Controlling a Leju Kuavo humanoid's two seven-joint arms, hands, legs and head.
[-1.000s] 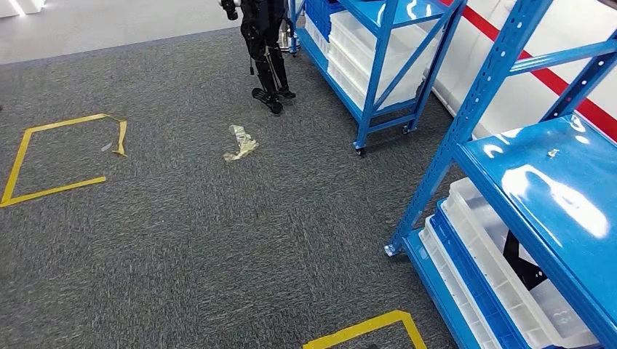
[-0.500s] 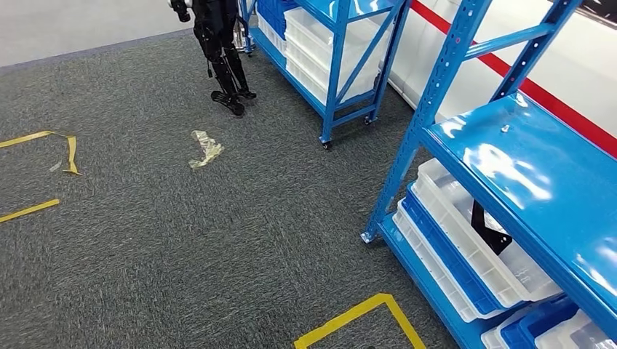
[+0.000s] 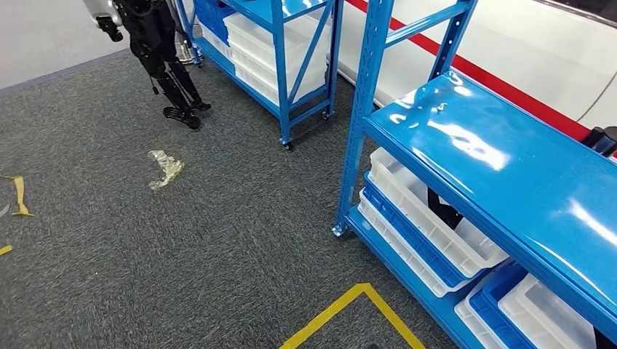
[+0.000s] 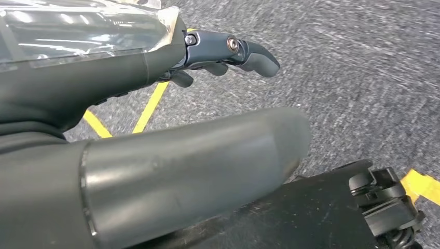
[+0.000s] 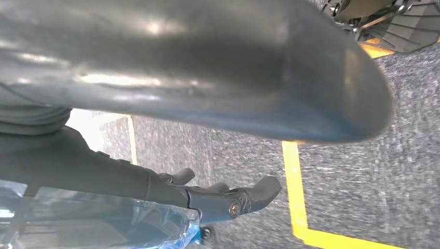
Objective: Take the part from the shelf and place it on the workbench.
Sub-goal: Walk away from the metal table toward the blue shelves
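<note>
A blue metal shelf (image 3: pixel 502 163) stands to my right in the head view. On its lower level lie white bins (image 3: pixel 429 225) stacked on blue ones. A black part (image 3: pixel 442 209) sits in the upper white bin, partly hidden under the glossy shelf board. My left hand (image 4: pixel 78 93) hangs above the grey carpet, its fingers (image 4: pixel 233 49) apart and holding nothing. My right hand (image 5: pixel 93 161) hangs the same way, with its fingers (image 5: pixel 236 199) spread and nothing in them.
A second blue rack (image 3: pixel 284 43) with white bins stands farther back. Another humanoid robot's black legs (image 3: pixel 164 65) stand at the far left beside it. A crumpled plastic scrap (image 3: pixel 164 169) lies on the carpet. Yellow floor tape (image 3: pixel 349 309) marks a corner near my feet.
The whole picture has shifted left, so my view has turned right. The near shelf now sits closer to the middle and shows more bins.
</note>
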